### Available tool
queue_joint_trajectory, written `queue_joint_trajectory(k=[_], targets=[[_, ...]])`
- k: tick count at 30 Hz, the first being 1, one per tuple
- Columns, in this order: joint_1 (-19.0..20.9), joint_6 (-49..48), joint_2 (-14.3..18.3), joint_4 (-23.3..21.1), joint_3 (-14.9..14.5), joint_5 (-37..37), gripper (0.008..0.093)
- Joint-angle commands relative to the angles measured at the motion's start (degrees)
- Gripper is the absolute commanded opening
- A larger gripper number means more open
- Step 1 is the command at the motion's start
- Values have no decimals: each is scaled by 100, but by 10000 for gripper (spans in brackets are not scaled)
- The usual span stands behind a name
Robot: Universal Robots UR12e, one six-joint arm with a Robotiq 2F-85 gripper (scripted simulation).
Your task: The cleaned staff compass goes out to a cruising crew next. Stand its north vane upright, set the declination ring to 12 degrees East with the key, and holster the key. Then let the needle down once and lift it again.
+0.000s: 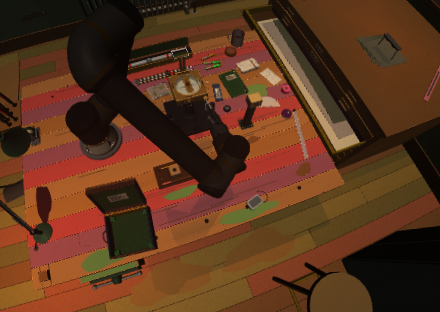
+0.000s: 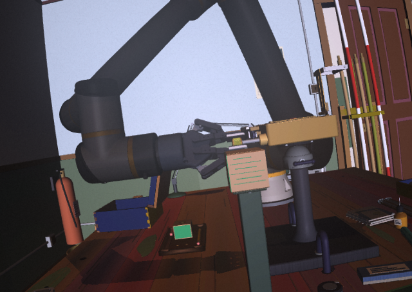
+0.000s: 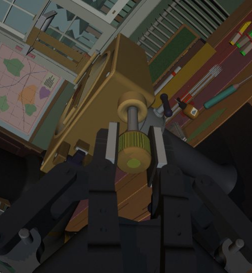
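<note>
The brass staff compass (image 1: 186,85) (image 2: 301,129) (image 3: 101,101) sits on a grey post that rises from a dark base plate in the middle of the bench. A key with a knurled brass head (image 3: 134,150) (image 2: 237,141) sticks out of a round socket (image 3: 132,107) in the compass's side, its steel shaft running into the socket. A tan block on a green post (image 2: 247,170) (image 1: 254,100) stands just in front of the compass. My gripper (image 3: 134,150) (image 2: 233,142) reaches in level from the side, closed around the key's knurled head.
The tan block's post (image 2: 254,236) stands off to the side of my fingers. An open blue box (image 2: 124,212), a small green-topped plate (image 2: 182,232), an oil bottle (image 3: 189,110) and pencils (image 3: 225,93) lie on the bench. A long open drawer (image 1: 307,87) borders one side.
</note>
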Motion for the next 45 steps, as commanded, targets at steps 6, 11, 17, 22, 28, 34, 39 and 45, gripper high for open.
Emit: queue_joint_trajectory(k=[6,11,17,22,28,34,39,45], targets=[[0,1122,-4,3,-4,0,80],[0,2052,-4,3,-4,0,80],[0,3103,-4,3,-5,0,80],[0,3900,-4,4,-5,0,80],[1,4732,-4,4,-5,0,80],[1,5407,-3,4,-5,0,80],[1,5839,-3,4,-5,0,80],[1,6202,-3,4,-5,1,80]])
